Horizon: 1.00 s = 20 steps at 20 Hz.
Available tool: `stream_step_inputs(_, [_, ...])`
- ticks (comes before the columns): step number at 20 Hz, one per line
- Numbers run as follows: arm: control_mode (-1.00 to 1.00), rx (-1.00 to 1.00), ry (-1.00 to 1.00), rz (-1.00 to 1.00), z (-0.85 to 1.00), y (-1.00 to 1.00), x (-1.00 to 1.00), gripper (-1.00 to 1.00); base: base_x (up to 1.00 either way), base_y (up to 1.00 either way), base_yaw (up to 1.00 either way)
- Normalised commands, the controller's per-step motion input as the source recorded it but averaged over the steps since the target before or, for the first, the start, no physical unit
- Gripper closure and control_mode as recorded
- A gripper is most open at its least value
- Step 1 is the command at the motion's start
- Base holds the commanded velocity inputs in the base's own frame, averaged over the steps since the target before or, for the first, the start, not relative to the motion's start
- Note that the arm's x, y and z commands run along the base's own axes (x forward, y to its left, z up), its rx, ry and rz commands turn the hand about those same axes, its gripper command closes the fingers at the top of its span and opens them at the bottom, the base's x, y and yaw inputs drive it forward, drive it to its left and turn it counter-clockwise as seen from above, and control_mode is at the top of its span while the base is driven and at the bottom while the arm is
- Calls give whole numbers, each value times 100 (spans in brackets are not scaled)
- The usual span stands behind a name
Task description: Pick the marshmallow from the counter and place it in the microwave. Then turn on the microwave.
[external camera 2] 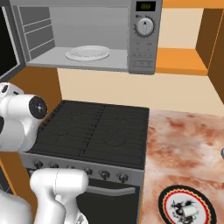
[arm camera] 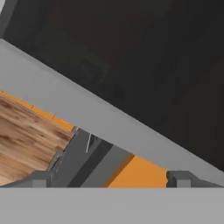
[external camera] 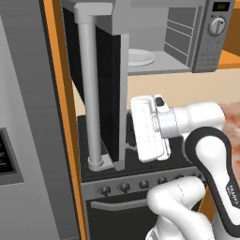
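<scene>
The microwave (external camera: 206, 37) door (external camera: 110, 93) stands swung wide to the left, its bar handle (external camera: 89, 93) running top to bottom, so the cavity is open and ready to take something in. Inside sits a white plate (external camera 2: 87, 53), bare as far as I can see. The gripper (arm camera: 111, 179) is up against that open door, above the stove (external camera 2: 96, 131): in the hand view the dark glass and the door's grey edge lie right before the two finger tips. These stand apart with nothing between them, so the pincer is open and empty. The arm's place suggests the door has just been dealt with. The marshmallow (external camera 2: 189, 211) probably lies far to the right, a small pale lump on a red-rimmed dish (external camera 2: 168, 197) on the counter (external camera 2: 183, 140), well apart from the pincer and not yet picked.
</scene>
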Motion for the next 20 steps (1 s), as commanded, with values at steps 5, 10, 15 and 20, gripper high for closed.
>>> stream_step_inputs(5, [-100,0,0,1,-9,-44,-4,-100,0,0,0])
stream_step_inputs(10, [-100,0,1,2,-5,-35,0,-100,0,0,0])
stream_step_inputs(15, [-100,0,13,-9,-4,-22,0,-100,0,0,0])
stream_step_inputs(20, [-100,0,13,-21,-1,-28,0,-100,0,0,0])
